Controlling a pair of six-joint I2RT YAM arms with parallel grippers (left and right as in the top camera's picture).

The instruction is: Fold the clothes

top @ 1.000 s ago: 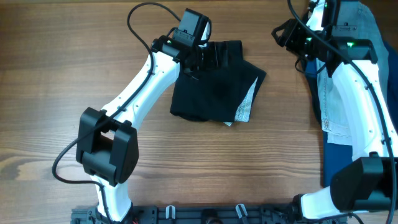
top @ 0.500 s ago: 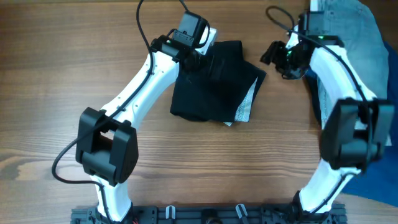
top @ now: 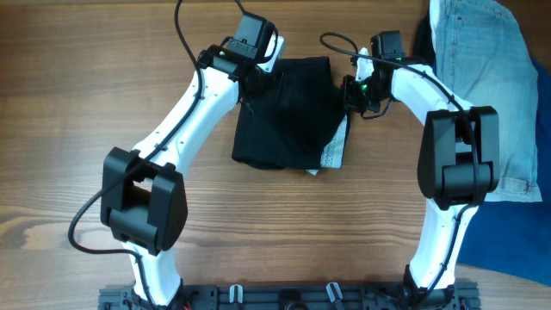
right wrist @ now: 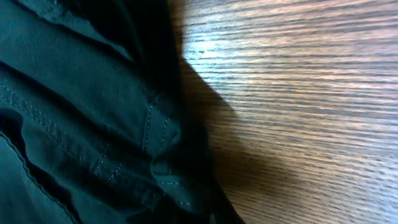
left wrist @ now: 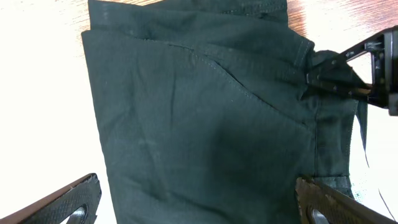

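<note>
Black shorts (top: pixel 288 120) partly folded on table (top: pixel 103 52); white lining (top: pixel 336 153) shows at near hem. Left gripper (left wrist: pixel 199 202) released, fingers spread wide over cloth, likely ready to pin it; contact unclear. Right gripper (top: pixel 355 90) clenched on shorts' edge at its tips, likely to draw fold across. Its fingers unseen in own wrist view. Denim shorts (top: pixel 482 77) beyond its outer side, cut off by frame.

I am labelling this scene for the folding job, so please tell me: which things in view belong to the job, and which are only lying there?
Job:
- black shorts
- right gripper, shut on their edge
- left gripper, open above them

Lying about:
- denim shorts
- blue cloth
</note>
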